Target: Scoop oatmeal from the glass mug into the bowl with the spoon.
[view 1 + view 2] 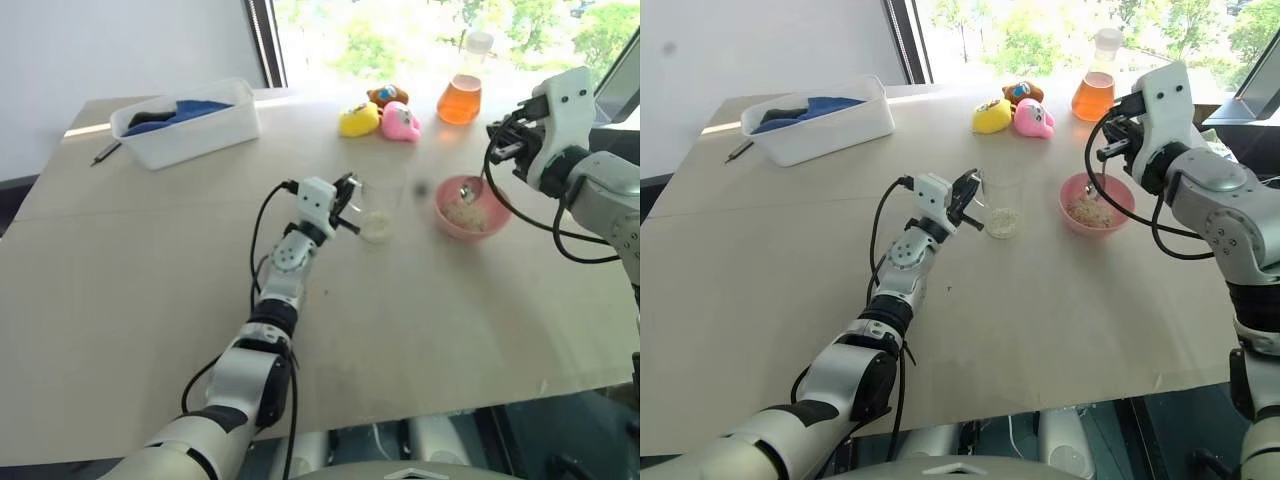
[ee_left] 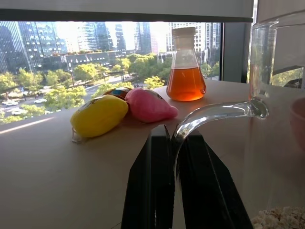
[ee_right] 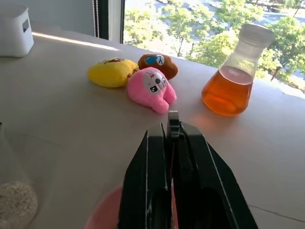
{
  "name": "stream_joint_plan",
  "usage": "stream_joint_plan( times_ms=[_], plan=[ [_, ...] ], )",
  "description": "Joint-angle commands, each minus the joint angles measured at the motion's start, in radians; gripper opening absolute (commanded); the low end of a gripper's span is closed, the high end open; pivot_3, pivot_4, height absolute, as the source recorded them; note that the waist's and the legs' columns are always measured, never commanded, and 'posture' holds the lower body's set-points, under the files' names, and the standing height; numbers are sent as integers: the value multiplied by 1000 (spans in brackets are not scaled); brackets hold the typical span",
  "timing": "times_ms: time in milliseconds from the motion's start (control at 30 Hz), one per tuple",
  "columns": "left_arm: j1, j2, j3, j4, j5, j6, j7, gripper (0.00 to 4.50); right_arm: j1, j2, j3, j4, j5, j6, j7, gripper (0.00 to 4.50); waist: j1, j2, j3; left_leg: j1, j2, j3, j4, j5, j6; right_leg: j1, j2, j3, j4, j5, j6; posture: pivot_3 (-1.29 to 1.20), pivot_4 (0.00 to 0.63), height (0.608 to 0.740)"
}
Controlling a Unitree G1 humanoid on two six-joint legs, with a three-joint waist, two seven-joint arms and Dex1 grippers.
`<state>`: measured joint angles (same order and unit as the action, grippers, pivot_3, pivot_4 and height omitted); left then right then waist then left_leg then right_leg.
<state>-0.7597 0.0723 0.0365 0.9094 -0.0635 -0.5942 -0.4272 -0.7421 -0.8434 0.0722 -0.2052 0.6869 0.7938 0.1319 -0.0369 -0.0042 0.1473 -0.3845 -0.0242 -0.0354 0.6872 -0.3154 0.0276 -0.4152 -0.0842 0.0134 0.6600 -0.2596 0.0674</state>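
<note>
Table: pale wooden table (image 1: 150, 330) by a sunny window.
Left hand: my left gripper (image 1: 348, 205) is clamped on the clear handle of the glass mug (image 1: 377, 210).
Oatmeal: pale flakes (image 1: 377, 227) at the mug's bottom.
Right hand: my right gripper (image 1: 498, 140) pinches the silver spoon (image 1: 471, 184), which hangs into the pink bowl (image 1: 472, 207), flakes inside.
Beyond: orange flask (image 1: 461, 90), plush toys (image 1: 380, 117).

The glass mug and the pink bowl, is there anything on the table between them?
No. In the left eye view, only bare table lies between the glass mug and the pink bowl.
</note>
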Motion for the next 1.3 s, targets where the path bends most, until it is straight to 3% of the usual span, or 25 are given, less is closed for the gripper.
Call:
stream_joint_plan(
  times_ms=[33,167,300,400,533,767,900,1133,1167,1300],
  plan=[
    [9,6,13,-54,-16,-7,12,38,-21,46,-104,-2,-21,-9,0,0,-1,0,0,0,0,0,0,0,0,0,0,0,0,0,0,0,150,740],
    [22,17,18,-77,-17,7,21,38,-99,207,-311,90,97,30,-96,0,-2,-1,0,1,0,0,0,0,0,0,0,1,2,0,0,0,150,740],
    [19,22,16,-81,-13,17,29,38,-194,354,-456,102,344,134,-169,0,-6,0,0,1,1,0,0,0,0,0,0,1,2,0,0,0,150,740],
    [13,27,17,-79,-11,21,38,38,-236,406,-510,94,528,214,-206,0,-4,0,0,1,1,-1,0,0,0,0,0,0,2,0,0,0,150,740],
    [15,29,14,-84,-10,22,43,38,-231,413,-492,85,627,272,-240,0,-2,0,0,0,0,-1,0,0,0,0,-2,0,2,0,0,0,150,740],
    [44,31,8,-112,-9,27,45,38,-160,437,-385,65,575,291,-232,0,-7,0,0,0,0,0,0,0,0,0,-1,1,2,0,0,0,150,740],
    [53,32,3,-127,-8,39,46,38,-145,453,-307,73,458,246,-194,0,-7,0,0,1,0,-1,0,0,0,0,-1,1,2,0,0,0,150,740],
    [81,36,1,-174,-5,62,51,38,-170,517,-275,117,366,189,-145,0,-7,0,0,1,-1,-1,0,0,0,0,-1,1,2,0,0,0,150,740],
    [90,39,3,-186,-6,66,53,0,-171,522,-272,113,366,193,-135,748,-8,0,0,1,0,-1,0,0,0,0,-1,0,2,0,0,0,150,740],
    [150,70,15,-266,-18,128,51,0,-187,523,-285,127,317,160,-118,2356,-10,0,0,1,0,-1,0,0,0,0,0,1,2,0,0,0,150,740]
  ],
)
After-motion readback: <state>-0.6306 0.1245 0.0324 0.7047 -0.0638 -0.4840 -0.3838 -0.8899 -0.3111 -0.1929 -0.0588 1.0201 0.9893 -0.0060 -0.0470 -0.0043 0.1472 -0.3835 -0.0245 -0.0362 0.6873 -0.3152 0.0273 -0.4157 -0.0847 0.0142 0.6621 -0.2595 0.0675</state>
